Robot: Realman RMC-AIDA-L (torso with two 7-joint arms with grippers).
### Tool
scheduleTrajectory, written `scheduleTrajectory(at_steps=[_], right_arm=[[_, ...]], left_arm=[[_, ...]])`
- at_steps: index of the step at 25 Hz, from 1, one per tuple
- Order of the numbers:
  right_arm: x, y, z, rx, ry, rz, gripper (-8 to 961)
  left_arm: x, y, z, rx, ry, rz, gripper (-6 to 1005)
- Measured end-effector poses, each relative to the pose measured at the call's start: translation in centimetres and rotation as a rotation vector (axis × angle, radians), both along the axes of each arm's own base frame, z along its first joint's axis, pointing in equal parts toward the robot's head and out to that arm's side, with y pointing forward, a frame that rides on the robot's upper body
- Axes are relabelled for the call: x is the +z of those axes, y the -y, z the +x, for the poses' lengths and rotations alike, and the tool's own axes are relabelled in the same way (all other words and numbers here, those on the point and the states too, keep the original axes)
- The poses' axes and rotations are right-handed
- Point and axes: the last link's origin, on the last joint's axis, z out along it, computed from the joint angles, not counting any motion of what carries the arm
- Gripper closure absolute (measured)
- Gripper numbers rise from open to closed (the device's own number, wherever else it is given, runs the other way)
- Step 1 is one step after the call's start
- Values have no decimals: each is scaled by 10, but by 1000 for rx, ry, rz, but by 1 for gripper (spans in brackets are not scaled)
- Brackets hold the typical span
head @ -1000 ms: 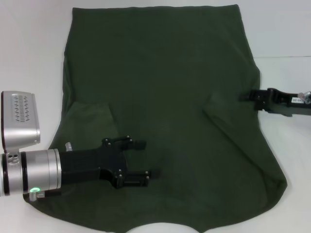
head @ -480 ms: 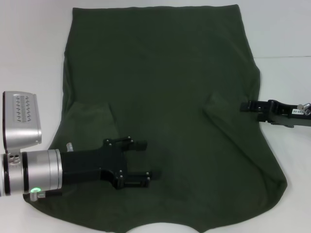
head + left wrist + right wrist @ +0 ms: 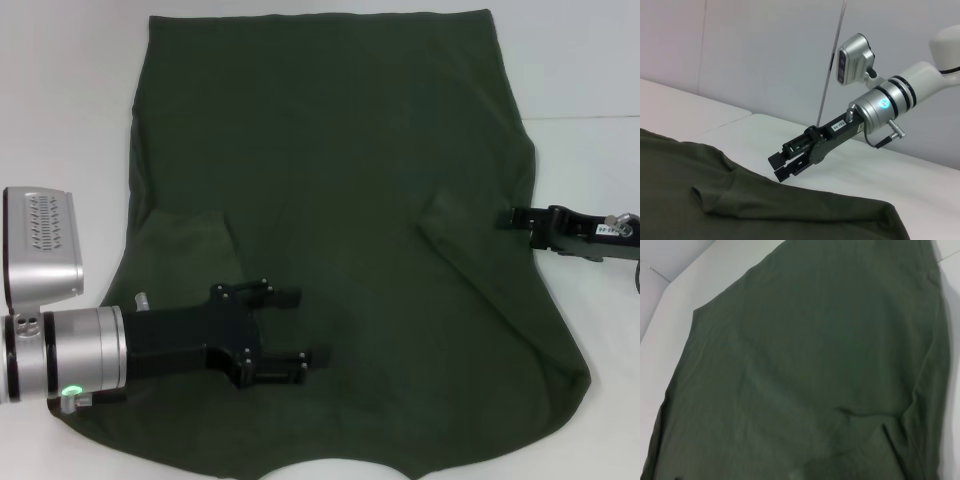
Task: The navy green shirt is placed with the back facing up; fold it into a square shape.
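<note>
the navy green shirt lies flat, back up, on the white table. our left gripper hovers released over its near half; our right gripper, fingers parted, sits at its right edge. soft, light, limp cloth: we'd pinch the edges.

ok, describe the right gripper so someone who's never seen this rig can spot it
Start from the navy green shirt spread flat across the white table. Go to its edge on the robot's right, about halfway down, where a slim black gripper, the right gripper, reaches in from the side with its tip at the hem. Unlike the left gripper, it is off the shirt's middle and shows no silver wrist in the head view.
</note>
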Motion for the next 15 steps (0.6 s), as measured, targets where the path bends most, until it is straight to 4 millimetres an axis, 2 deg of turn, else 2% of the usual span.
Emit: scheduleTrajectory(at_steps=[15], right_arm=[[-10,0,1,-14,18,4,169]], left_arm=[[0,0,0,-2,-2,0,141]])
